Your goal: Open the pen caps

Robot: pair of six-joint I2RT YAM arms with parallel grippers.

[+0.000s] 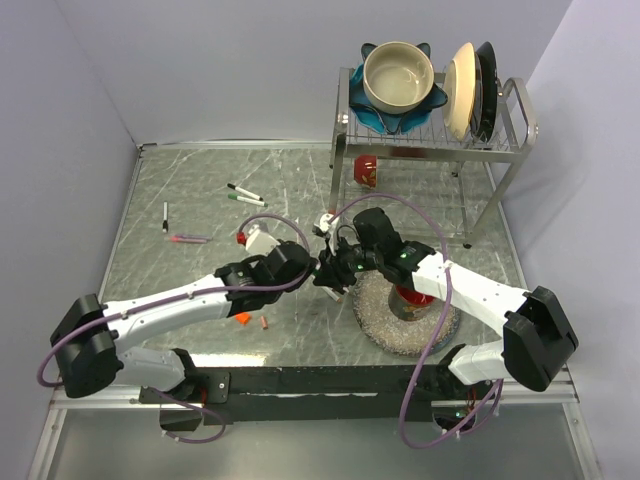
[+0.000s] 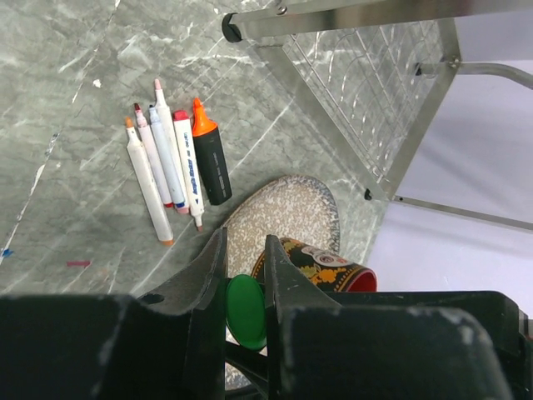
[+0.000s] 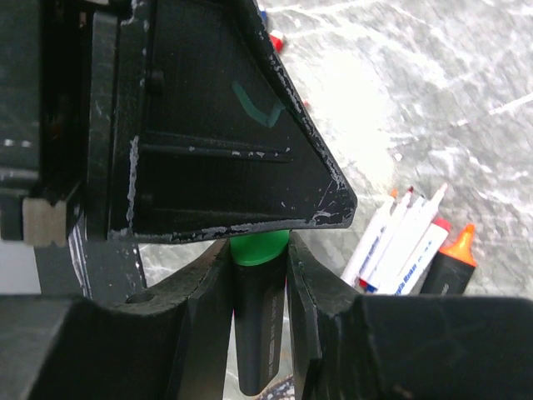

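Top view: the left gripper point(image 1: 312, 262) and right gripper point(image 1: 337, 272) are meeting tip to tip above the table point(image 1: 200, 200).

Left wrist: its fingers point(image 2: 210, 277) are pinching the green cap point(image 2: 246, 312) between them; loose pens point(image 2: 171, 171) are lying ahead.

Right wrist: the right fingers point(image 3: 208, 292) are clamping the black marker point(image 3: 256, 342), its green cap poking just above them, under the left gripper.

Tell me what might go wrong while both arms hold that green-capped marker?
The left gripper pinches only the small green cap, so it may slip off when pulling. The right gripper holds the smooth black barrel; a tight cap could drag it through the grip. A red cup sits on the speckled plate close by, and a sudden release might knock it.
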